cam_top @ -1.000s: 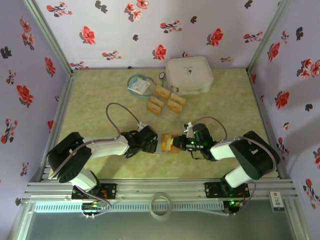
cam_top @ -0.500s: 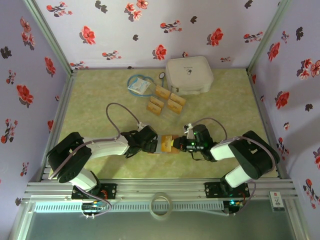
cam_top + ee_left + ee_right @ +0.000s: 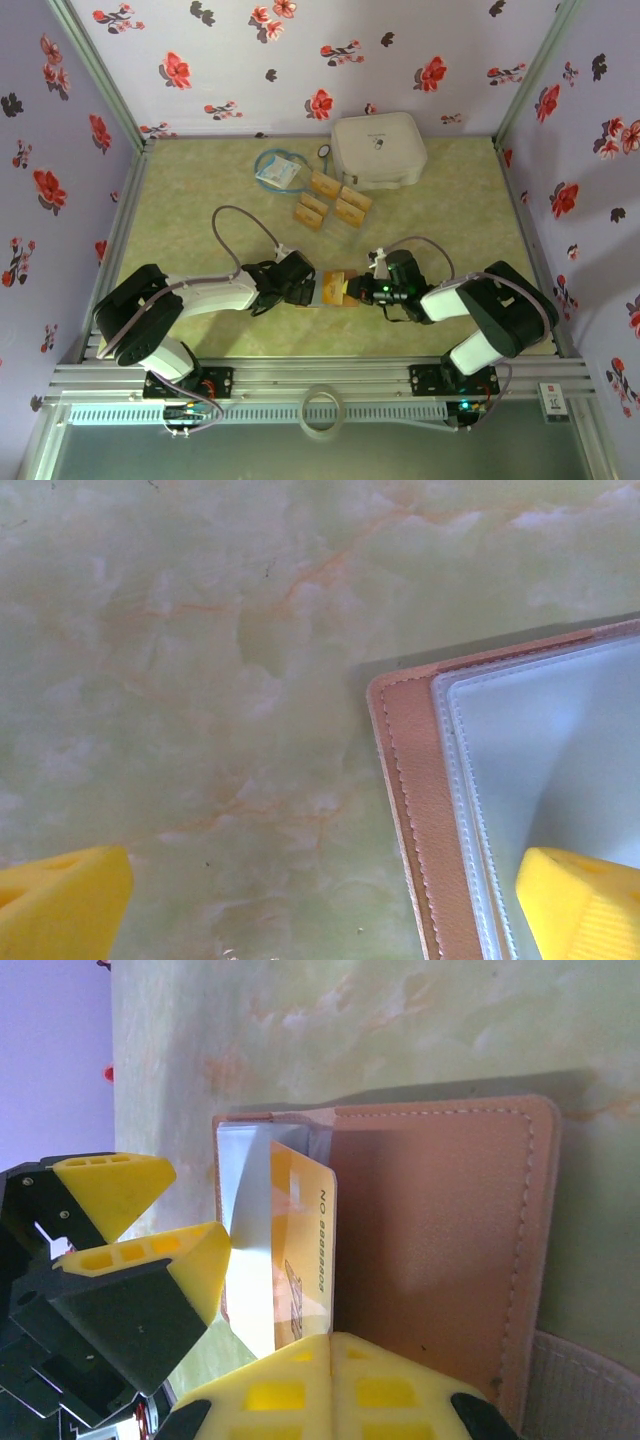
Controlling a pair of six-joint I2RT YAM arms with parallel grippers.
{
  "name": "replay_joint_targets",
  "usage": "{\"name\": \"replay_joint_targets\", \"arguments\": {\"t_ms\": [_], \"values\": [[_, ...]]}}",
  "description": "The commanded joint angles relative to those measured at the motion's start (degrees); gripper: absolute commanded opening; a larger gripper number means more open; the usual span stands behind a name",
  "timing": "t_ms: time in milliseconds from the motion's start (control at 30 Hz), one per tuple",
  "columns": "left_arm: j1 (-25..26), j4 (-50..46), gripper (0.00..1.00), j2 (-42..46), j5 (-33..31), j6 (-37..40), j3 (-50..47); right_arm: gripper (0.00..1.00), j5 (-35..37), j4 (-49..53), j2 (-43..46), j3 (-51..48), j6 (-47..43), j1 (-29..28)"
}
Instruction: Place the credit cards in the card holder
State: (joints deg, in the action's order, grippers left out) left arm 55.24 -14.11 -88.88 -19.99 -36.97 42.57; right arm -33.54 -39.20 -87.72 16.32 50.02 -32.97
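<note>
The reddish-brown card holder (image 3: 338,301) lies open on the table between my two grippers. In the right wrist view my right gripper (image 3: 333,1345) is shut on a golden credit card (image 3: 300,1260), held on edge against the holder's clear sleeve (image 3: 245,1210) beside the brown flap (image 3: 430,1240). My left gripper (image 3: 320,905) is open and straddles the holder's left edge (image 3: 410,780); its right fingertip (image 3: 580,900) rests on the clear sleeve and the other (image 3: 60,900) is over bare table. Several more credit cards (image 3: 333,200) lie further back.
A large white rounded case (image 3: 378,150) stands at the back, right of centre. A blue-white packet (image 3: 278,172) lies left of the loose cards. A tape ring (image 3: 322,410) sits on the front rail. Flowered walls close the table on three sides.
</note>
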Motion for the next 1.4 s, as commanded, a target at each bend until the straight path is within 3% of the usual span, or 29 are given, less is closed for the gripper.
{"name": "replay_joint_targets", "arguments": {"t_ms": [0,1367], "values": [[0.7,-2.67,1.0,-0.53,-0.63,-0.15,-1.35,0.0,-0.62,0.09,0.26,-0.98,-1.15,0.28],[0.98,-2.05,1.0,-0.63,-0.63,-0.81,-1.91,0.0,-2.32,-2.07,-5.65,3.54,0.08,-0.67]]}}
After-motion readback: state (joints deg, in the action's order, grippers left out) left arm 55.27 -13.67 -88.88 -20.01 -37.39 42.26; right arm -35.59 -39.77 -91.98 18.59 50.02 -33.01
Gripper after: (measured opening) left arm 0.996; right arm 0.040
